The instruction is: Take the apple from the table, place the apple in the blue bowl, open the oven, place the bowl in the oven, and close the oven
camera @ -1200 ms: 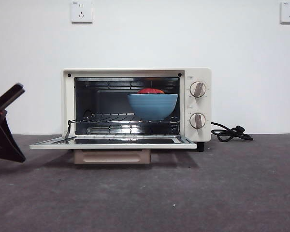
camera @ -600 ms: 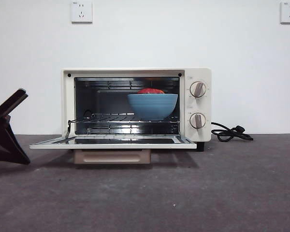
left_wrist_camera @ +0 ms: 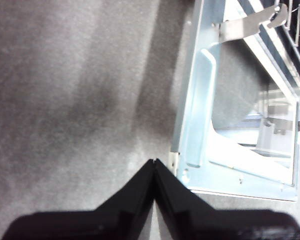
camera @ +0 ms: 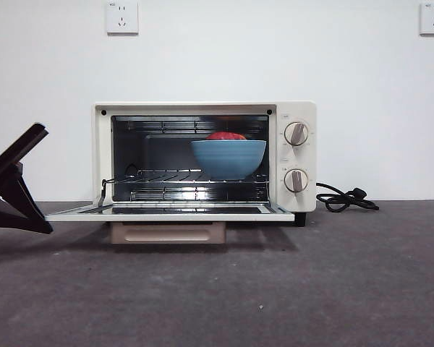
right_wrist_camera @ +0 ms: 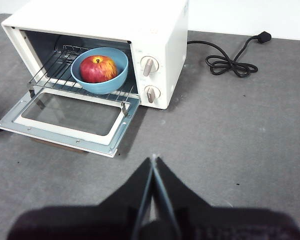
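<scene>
With the blue bowl (camera: pixel 228 159) and apple (right_wrist_camera: pixel 97 69) racked, the left pincer (left_wrist_camera: pixel 154 162), clenched empty, sat beside the oven (camera: pixel 205 156) door to close it.

Apple (right_wrist_camera: pixel 98 68) in blue bowl (right_wrist_camera: pixel 101 83), bowl on rack inside oven (camera: pixel 204 156); oven on table (camera: pixel 289 289).

I count one oven (camera: pixel 205 160) with two knobs (camera: pixel 296 134), one blue bowl (camera: pixel 228 158), one apple (right_wrist_camera: pixel 98 69), one wire rack (right_wrist_camera: pixel 57 70), one power cord (camera: pixel 346 199), two wall sockets (camera: pixel 122 16) and two pincers (right_wrist_camera: pixel 153 159).
</scene>
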You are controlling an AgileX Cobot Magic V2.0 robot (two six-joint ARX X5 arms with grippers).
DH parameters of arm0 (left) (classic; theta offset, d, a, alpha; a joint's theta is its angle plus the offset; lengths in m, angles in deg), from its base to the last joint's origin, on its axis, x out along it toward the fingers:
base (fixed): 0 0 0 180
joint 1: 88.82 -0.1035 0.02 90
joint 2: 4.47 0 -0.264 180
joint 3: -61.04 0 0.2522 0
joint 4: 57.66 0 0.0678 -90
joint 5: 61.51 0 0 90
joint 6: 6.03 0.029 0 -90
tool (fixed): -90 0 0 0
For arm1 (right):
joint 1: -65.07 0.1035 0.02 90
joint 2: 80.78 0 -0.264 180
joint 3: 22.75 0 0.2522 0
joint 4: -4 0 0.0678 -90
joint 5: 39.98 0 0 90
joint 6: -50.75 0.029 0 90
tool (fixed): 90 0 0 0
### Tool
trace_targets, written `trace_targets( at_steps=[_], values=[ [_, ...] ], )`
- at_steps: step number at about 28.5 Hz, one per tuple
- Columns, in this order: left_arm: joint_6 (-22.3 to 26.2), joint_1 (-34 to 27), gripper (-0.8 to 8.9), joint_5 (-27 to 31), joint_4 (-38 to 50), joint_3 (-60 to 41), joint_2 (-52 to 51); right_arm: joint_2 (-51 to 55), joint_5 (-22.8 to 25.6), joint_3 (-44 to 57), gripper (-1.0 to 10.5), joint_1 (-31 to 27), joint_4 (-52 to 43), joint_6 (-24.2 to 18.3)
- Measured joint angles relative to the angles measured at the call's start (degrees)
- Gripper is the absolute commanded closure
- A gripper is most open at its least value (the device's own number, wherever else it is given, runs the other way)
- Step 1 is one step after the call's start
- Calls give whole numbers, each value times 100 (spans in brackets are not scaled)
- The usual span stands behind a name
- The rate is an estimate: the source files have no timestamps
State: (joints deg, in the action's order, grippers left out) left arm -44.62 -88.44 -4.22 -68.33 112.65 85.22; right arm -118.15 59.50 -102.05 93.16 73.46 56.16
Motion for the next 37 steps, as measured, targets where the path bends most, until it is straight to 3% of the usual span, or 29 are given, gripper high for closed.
trace_targets(
  at_steps=[12, 29, 37],
  values=[
    [-249, 50, 822, -52, 142, 81, 17, 0, 0, 0, 958, 2, 2, 0],
    [-452, 111, 822, -391, 42, 1832, 20, 0, 0, 0, 958, 2, 2, 83],
    [-455, 118, 822, -372, 37, 2068, 20, 0, 85, 0, 958, 0, 2, 133]
  ],
)
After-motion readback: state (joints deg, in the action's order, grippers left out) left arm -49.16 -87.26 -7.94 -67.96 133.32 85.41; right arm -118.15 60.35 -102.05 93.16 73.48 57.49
